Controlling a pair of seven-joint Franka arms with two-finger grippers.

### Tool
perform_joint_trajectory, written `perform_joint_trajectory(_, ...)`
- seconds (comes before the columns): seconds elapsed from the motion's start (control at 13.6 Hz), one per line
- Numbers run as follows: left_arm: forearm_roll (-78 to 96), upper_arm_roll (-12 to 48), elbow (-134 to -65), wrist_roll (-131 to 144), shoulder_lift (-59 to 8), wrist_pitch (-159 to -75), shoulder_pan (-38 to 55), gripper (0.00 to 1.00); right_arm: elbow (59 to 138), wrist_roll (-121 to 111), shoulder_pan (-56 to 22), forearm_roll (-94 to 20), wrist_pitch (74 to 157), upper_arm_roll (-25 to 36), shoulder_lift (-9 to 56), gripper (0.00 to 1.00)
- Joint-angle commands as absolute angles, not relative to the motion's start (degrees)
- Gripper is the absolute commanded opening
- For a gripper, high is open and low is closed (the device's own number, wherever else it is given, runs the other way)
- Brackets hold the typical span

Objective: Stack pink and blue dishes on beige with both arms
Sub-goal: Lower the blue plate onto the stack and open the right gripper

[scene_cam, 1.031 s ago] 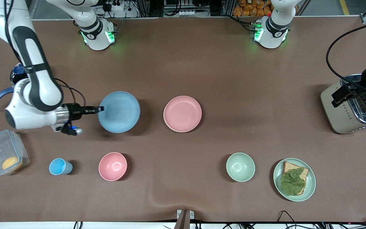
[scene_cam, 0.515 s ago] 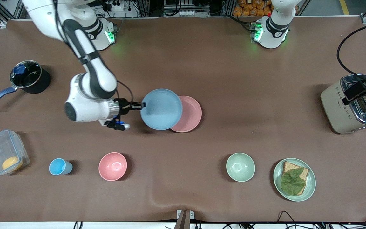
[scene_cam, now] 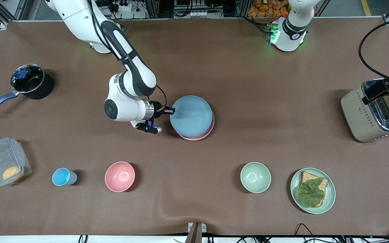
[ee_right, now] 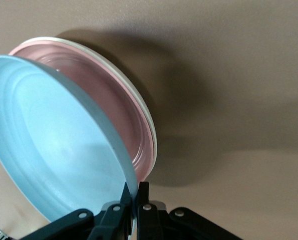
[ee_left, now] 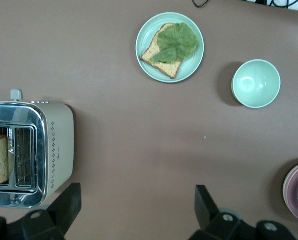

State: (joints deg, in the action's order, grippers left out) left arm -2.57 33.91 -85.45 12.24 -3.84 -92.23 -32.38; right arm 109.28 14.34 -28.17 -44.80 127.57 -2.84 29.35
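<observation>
Clamped by the right gripper (scene_cam: pixel 172 110) at a thin bite of rim: blue plate (scene_cam: pixel 191 115), carried edge-on so that both fingers stay outside the stack; tilted in the right wrist view, gripped edge high, free edge low over the pink plate (scene_cam: pixel 196 137); probably angled so as to slide down onto the pink one without trapping the fingers beneath. Almost fully overlapping the pink plate near the table's middle, only a pink crescent showing on the edge nearer the front camera; not yet lying flat, not yet let go. Under the pink plate, a cream rim peeping out in the right wrist view, most likely the beige plate (ee_right: pixel 137 95); hence a stack two deep and a third arriving. Next, by judgement: lower, level, open, draw back toward the right arm's end; risk of nudging the pile sideways. Waiting over the toaster (scene_cam: pixel 366 114) at the left arm's end: left gripper (ee_left: pixel 136 212), fingers spread wide, holding nothing.
</observation>
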Motion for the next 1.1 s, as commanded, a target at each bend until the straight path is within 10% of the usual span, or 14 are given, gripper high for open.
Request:
perform_joint_trajectory(0.0, -1.1, 33.5, -85.3, 10.3, -2.8, -90.7, -32.3, 1.00, 109.4, 16.5, -31.2, -46.2, 131.6, -2.2, 30.1, 0.00)
perform_joint_trajectory(0.29, -1.0, 19.9, -85.6, 9.8, -1.4, -89.7, -19.5, 1.00, 109.2, 17.0, -31.5, -46.4, 132.8, -2.3, 31.0, 0.00)
perform_joint_trajectory(0.37, -1.0, 16.1, -85.6, 9.1, -1.2, -89.0, -15.9, 1.00, 109.1, 18.4, -31.5, -46.3, 132.5, -2.2, 31.0, 0.35)
perform_joint_trajectory(0.44, -0.9, 14.1, -85.7, 8.7, -1.1, -88.8, -13.7, 1.00, 109.0, 20.4, -31.4, -46.3, 132.5, -2.2, 30.8, 0.99)
perform_joint_trajectory(1.03, 0.5, 4.0, -86.0, 7.7, -0.8, -85.6, -1.7, 1.00, 106.4, 18.7, -21.4, -31.2, 115.1, 0.8, 21.8, 1.00)
